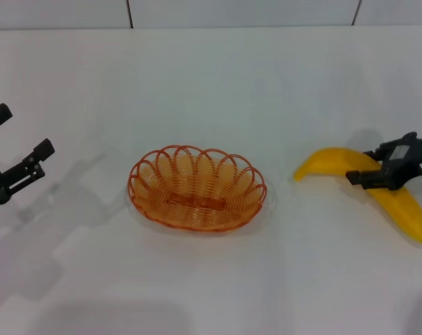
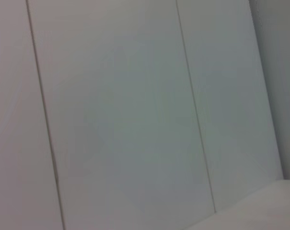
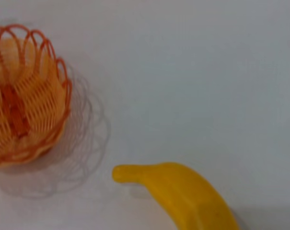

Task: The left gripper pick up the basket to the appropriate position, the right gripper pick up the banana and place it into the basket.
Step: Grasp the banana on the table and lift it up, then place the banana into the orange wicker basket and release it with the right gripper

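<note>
The orange wire basket (image 1: pixel 197 187) stands empty on the white table, in the middle; it also shows in the right wrist view (image 3: pixel 25 96). The yellow banana (image 1: pixel 406 209) lies at the right, its narrow end towards the basket, and shows in the right wrist view (image 3: pixel 183 191). My right gripper (image 1: pixel 360 165) straddles the banana's middle, with a finger on each side, closing on it at about table height. My left gripper (image 1: pixel 26 129) is open and empty at the far left, well apart from the basket. The left wrist view shows wall panels and a bit of white surface.
The white table (image 1: pixel 211 84) runs back to a panelled wall. Bare table lies between the basket and the banana and between the basket and my left gripper.
</note>
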